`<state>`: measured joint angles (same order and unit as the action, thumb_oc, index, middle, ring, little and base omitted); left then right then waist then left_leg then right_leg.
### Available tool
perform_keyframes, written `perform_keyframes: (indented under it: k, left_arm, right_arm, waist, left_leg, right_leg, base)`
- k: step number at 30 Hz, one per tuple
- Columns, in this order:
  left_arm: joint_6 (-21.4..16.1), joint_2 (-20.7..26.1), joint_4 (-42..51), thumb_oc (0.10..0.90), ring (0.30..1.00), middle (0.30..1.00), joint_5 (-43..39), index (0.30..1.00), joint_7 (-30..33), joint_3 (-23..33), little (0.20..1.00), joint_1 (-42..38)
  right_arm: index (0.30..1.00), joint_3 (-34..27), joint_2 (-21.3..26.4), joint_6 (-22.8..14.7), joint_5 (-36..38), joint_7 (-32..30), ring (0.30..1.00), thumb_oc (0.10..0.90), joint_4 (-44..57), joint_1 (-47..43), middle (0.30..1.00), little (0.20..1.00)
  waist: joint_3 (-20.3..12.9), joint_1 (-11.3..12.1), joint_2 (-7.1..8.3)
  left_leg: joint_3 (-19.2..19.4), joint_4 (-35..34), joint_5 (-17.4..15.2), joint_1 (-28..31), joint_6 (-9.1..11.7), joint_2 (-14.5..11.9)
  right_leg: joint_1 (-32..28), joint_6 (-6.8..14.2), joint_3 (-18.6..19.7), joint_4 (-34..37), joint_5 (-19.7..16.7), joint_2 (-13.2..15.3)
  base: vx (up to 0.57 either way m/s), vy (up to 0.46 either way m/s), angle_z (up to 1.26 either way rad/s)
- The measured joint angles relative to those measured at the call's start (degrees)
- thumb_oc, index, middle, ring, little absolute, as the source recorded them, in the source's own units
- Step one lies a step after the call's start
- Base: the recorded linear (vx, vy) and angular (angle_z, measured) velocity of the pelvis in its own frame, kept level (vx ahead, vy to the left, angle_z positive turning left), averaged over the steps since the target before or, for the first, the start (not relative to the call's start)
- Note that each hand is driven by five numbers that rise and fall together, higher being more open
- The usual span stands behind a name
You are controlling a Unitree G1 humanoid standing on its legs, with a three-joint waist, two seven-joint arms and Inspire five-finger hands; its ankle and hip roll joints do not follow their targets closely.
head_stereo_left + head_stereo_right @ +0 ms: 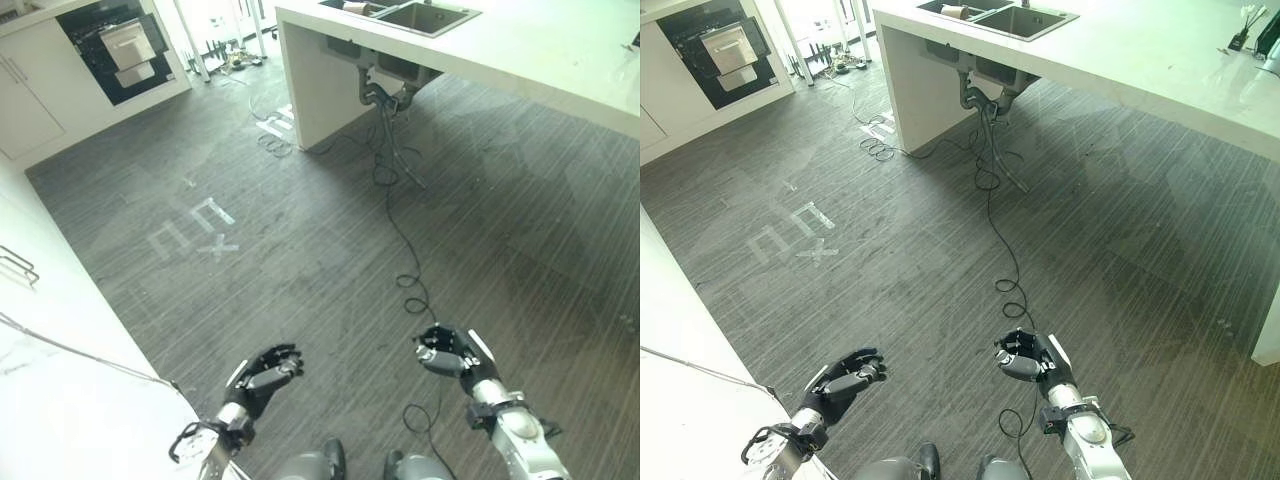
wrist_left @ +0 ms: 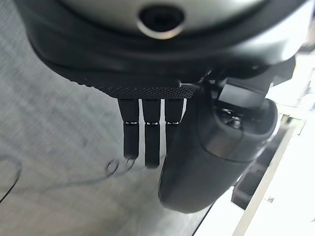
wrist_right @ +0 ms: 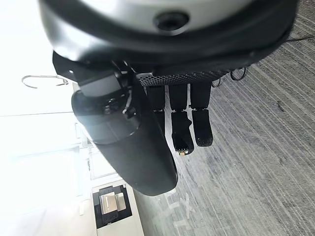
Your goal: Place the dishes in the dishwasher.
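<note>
Grey striped floor (image 1: 330, 260) spreads under both hands, which hang low and near, well apart from each other, and hold nothing. Left hand (image 1: 268, 372) has its fingers loosely bent and apart; its wrist view shows them hanging relaxed beside the thumb. Right hand (image 1: 448, 352) is likewise relaxed, fingers curled in to the thumb, palm empty. A white counter (image 1: 50, 400) runs along the left side, with a metal handle (image 1: 18, 266) on it. Pale tape marks (image 1: 195, 230) lie on the floor further out. A black cord (image 1: 395, 215) snakes from near the right hand up to the island (image 1: 520, 50), a white block with a sink (image 1: 425, 15) set in its top; a dish (image 1: 953, 12) sits in the sink's left basin. Pipes (image 1: 385, 90) hang below the sink. Farthest off, at the left, the dishwasher (image 1: 115, 45) stands shut in white cabinets (image 1: 25, 100), pale sheets on its front.
</note>
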<state>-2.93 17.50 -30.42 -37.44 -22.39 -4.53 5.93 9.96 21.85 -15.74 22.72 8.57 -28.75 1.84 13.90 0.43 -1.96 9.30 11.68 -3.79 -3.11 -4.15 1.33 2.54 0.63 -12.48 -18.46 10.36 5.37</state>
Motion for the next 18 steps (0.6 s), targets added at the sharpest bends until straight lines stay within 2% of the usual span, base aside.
perform_keyframes:
  k: [1, 4, 8, 10, 13, 15, 18]
  left_arm:
    - [0.52, 0.03, 0.01, 0.800, 0.900, 0.900, 0.62, 0.900, -0.38, 0.00, 0.900, -0.02]
    - [0.51, 1.75, 0.00, 0.800, 0.900, 0.900, 5.30, 0.900, 0.31, -1.47, 0.900, -0.15]
    - [0.60, 2.50, -0.02, 0.800, 0.900, 0.900, 4.89, 0.900, 5.12, -1.81, 0.900, 0.06]
    - [0.54, 2.55, -0.07, 0.800, 0.900, 0.900, 3.89, 0.900, 7.13, -1.91, 0.900, -0.50]
    - [0.40, 2.58, -0.68, 0.800, 0.900, 0.900, 3.94, 0.900, 9.27, -2.52, 0.900, -2.68]
    - [-1.06, 2.54, -2.14, 0.800, 0.900, 0.900, 5.52, 0.900, 12.26, -3.23, 0.900, -2.63]
    - [-1.47, 2.53, -2.86, 0.800, 0.900, 0.900, 7.43, 0.900, 14.13, -3.16, 0.900, -2.24]
  right_arm:
    - [0.900, 0.00, 0.01, 0.33, 0.00, 0.26, 0.900, 0.800, 0.00, 0.00, 0.900, 0.900]
    - [0.900, 0.01, 0.26, 1.69, 0.00, 0.77, 0.900, 0.800, 0.00, 0.04, 0.900, 0.900]
    - [0.900, 0.06, 1.25, 8.34, 0.37, 0.10, 0.900, 0.800, 0.51, 0.42, 0.900, 0.900]
    - [0.900, 0.25, 1.26, 9.78, 2.46, 0.07, 0.900, 0.800, 0.21, 0.17, 0.900, 0.900]
    - [0.900, 1.27, 1.23, 10.53, 6.27, -0.67, 0.900, 0.800, -4.00, -1.45, 0.900, 0.900]
    - [0.900, 1.48, 0.99, 10.58, 9.01, -1.10, 0.900, 0.800, -5.04, -1.98, 0.900, 0.900]
    - [0.900, 1.51, 0.43, 10.59, 8.97, -1.10, 0.900, 0.800, -5.04, -1.75, 0.900, 0.900]
  waist:
    - [-0.01, 0.00, 0.02]
    - [-0.06, -0.10, 0.10]
    - [-0.06, 0.37, 0.12]
    - [0.02, 0.43, 0.23]
    - [0.30, 1.31, 0.74]
    - [1.58, 1.18, 1.25]
    - [2.38, 1.18, 1.01]
  left_leg:
    - [-0.06, 0.01, 0.00, 0.01, 0.00, 0.00]
    - [-0.12, 0.07, 0.01, 0.00, 0.01, -0.01]
    - [-0.16, 0.21, 0.02, -0.18, 0.02, 0.05]
    - [-0.22, 0.65, 0.11, -1.22, -0.10, 0.03]
    - [-0.44, 1.07, 0.57, -3.11, -0.15, 0.01]
    - [-0.33, 1.03, 0.58, -2.82, -0.13, -0.02]
    - [-0.01, 0.84, 0.39, -2.18, -0.46, 0.03]
  right_leg:
    - [-0.04, 0.00, -0.08, 0.00, 0.00, 0.00]
    - [-0.05, -0.01, -0.16, -0.09, 0.01, 0.01]
    - [0.34, 0.00, -0.25, -0.28, 0.04, 0.15]
    - [1.34, -0.04, -0.31, -0.64, 0.00, 0.19]
    - [2.96, -0.25, -0.55, -1.19, -0.22, 0.23]
    - [2.97, -0.26, -0.41, -1.00, -0.31, 0.19]
    - [1.81, 0.09, -0.18, -0.07, -0.88, 0.15]
  base:
    - [0.00, 0.000, 0.00]
    - [0.04, 0.028, 0.01]
    - [-0.03, 0.029, 0.02]
    - [-0.11, -0.008, 0.02]
    - [-0.05, 0.015, 0.04]
    - [0.02, 0.117, -0.03]
    - [0.09, 0.136, -0.04]
